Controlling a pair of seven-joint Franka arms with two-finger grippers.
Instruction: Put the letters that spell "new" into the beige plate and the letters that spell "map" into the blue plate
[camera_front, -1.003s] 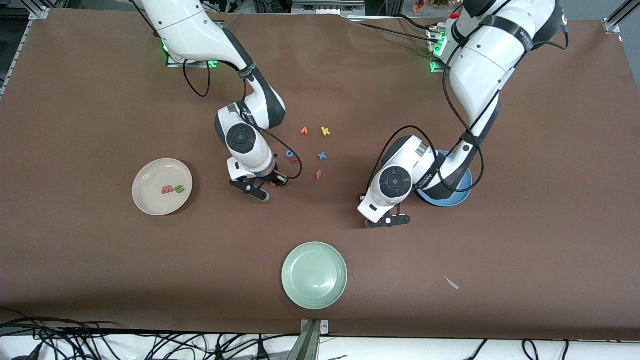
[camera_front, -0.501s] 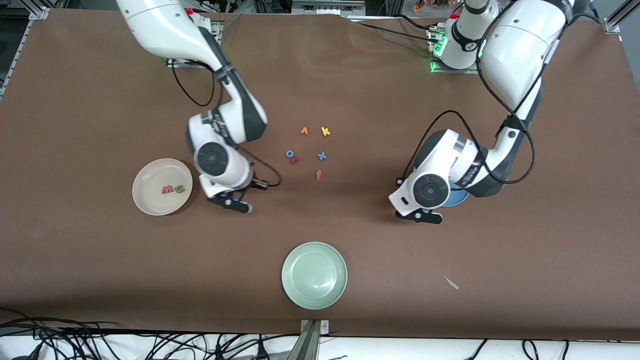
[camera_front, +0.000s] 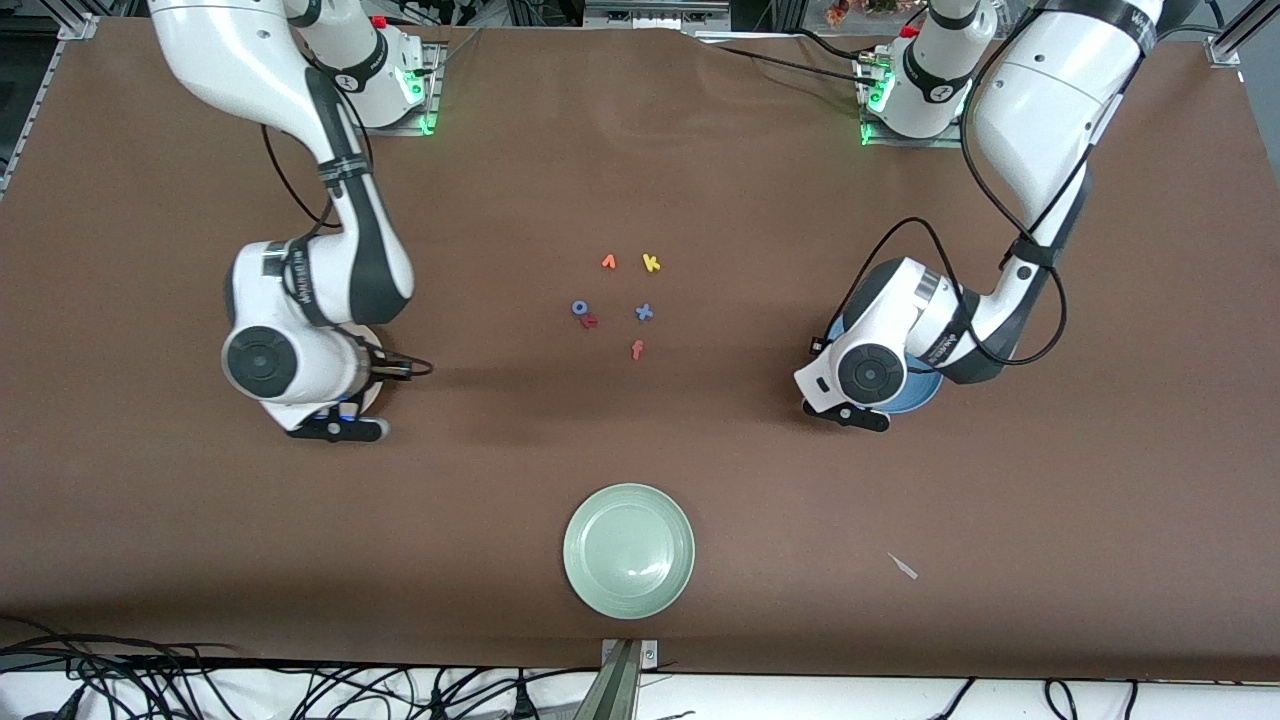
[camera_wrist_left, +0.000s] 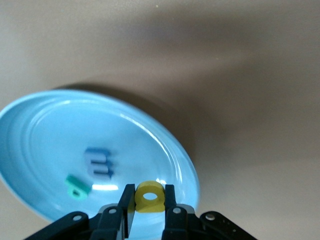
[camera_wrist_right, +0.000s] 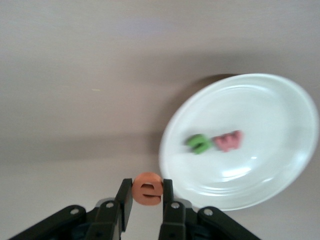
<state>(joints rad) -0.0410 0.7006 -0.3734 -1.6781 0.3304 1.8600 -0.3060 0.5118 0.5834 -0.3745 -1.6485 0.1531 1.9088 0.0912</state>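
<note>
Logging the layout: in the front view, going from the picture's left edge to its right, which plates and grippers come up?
right gripper holding the orange e → green plate → left gripper holding the yellow a → blue plate

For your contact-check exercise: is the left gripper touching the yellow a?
Touching. The left wrist view shows the left gripper shut on the yellow a, a finger pressed against each side, above the blue plate.
</note>
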